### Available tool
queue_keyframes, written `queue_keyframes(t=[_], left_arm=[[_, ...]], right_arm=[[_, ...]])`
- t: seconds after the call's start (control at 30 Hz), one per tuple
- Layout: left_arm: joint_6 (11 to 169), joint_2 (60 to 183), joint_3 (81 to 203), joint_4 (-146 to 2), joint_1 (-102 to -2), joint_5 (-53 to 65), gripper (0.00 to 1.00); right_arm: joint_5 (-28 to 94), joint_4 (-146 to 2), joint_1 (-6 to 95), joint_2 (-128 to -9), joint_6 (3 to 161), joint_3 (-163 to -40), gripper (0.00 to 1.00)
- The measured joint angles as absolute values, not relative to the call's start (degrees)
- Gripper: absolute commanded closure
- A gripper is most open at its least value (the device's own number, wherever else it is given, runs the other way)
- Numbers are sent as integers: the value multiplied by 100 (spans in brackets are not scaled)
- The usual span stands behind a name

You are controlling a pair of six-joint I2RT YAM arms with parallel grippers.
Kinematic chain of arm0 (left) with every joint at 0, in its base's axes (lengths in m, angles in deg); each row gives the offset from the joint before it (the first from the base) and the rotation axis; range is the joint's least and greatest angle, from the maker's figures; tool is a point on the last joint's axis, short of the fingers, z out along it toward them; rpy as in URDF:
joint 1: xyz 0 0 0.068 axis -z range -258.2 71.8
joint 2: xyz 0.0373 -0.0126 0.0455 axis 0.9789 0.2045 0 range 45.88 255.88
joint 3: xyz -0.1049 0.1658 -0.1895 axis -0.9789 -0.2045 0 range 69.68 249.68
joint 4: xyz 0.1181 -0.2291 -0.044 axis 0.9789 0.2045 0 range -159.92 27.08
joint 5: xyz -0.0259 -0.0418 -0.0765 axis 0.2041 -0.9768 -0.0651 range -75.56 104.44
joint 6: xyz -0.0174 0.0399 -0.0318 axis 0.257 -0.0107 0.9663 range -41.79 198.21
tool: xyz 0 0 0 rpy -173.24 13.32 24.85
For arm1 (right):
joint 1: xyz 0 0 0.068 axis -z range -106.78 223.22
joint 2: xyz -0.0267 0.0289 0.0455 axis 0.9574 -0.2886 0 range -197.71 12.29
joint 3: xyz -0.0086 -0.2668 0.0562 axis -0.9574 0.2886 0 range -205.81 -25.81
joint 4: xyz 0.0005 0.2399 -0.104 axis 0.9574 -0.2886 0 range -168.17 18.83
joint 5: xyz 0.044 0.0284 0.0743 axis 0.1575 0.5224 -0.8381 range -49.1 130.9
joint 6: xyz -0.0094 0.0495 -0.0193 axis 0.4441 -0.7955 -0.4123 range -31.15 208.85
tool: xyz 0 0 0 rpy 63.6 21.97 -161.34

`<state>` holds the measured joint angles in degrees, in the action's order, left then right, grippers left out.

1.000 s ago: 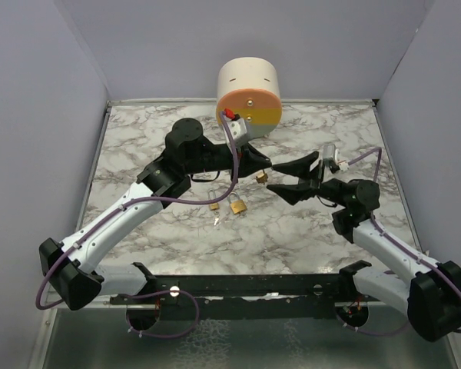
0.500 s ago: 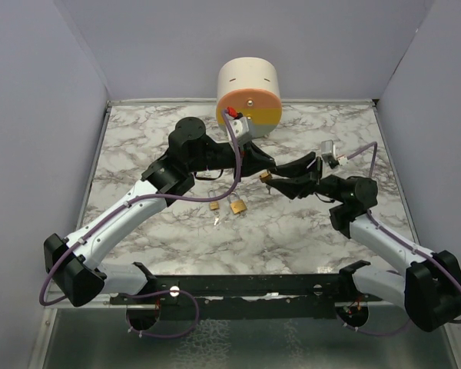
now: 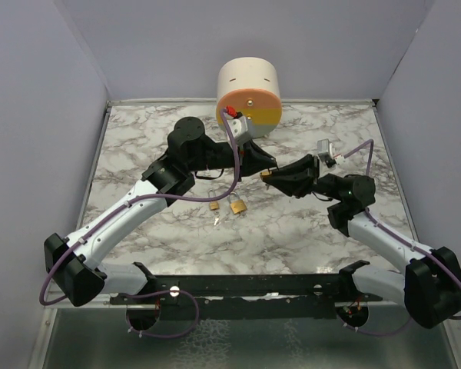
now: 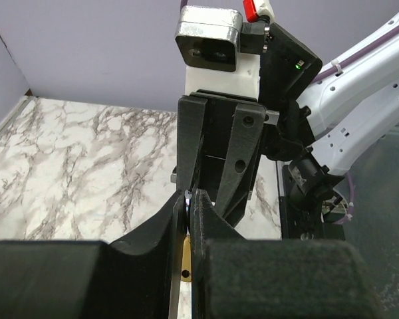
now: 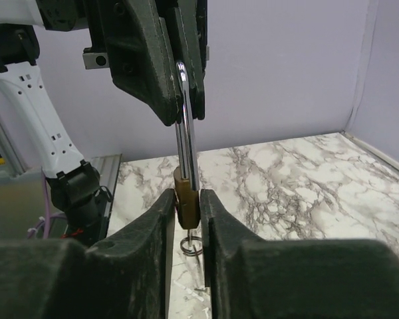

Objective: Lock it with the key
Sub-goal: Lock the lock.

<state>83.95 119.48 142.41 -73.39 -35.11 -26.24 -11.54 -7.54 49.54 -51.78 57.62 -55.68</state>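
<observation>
Right hand (image 5: 186, 203) is closing on the brass body of the padlock (image 5: 184, 193), one finger pressing each flat side. Left hand (image 4: 188, 209) is pinching the shackle (image 5: 186, 119) from the side, so both hands are holding the one padlock in the air over the tabletop (image 3: 138, 154). A key ring (image 5: 191, 244) is dangling under the body; the key itself is too small to make out. Two spare padlocks (image 3: 237, 206) are lying on the tabletop below, well apart from the hands. Risks, as judged: the right hand is gripping only a narrow strip of smooth brass, so the body may be twisting or slipping if the left hand lets go early. Any pull between the arms is loading the shackle. The ring is hanging free and may be swinging out of reach.
</observation>
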Motion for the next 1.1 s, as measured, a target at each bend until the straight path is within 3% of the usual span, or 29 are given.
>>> queue_keyframes(t=[0.07, 0.17, 0.23, 0.3, 0.37, 0.4, 0.73, 1.1], left_arm=[[8408, 11957, 14241, -7339, -3511, -2629, 100], [8436, 11972, 14241, -7345, -3511, -2627, 100], [8445, 11979, 14241, -7348, -3511, -2627, 92], [8454, 11983, 14241, -7350, -3511, -2627, 73], [8445, 11983, 14241, -7352, -3511, -2607, 18], [8408, 11983, 14239, -7376, -3511, -2585, 3], [8410, 11148, 13435, -7796, -3511, -1365, 2], [8524, 10822, 13308, -8460, -3511, -546, 25]], right_arm=[[-1159, -767, 4954, -5178, 5769, -5568, 97], [-1198, -793, 4952, -5178, 5843, -5577, 98], [-1213, -819, 4952, -5178, 5878, -5579, 98], [-1213, -865, 4952, -5178, 5917, -5594, 98], [-1207, -970, 4948, -5158, 5963, -5612, 98], [-1180, -1105, 4928, -5119, 6009, -5621, 98], [-931, -2183, 4900, -4645, 6560, -5634, 98], [-920, -2624, 4895, -4492, 6772, -5634, 98]])
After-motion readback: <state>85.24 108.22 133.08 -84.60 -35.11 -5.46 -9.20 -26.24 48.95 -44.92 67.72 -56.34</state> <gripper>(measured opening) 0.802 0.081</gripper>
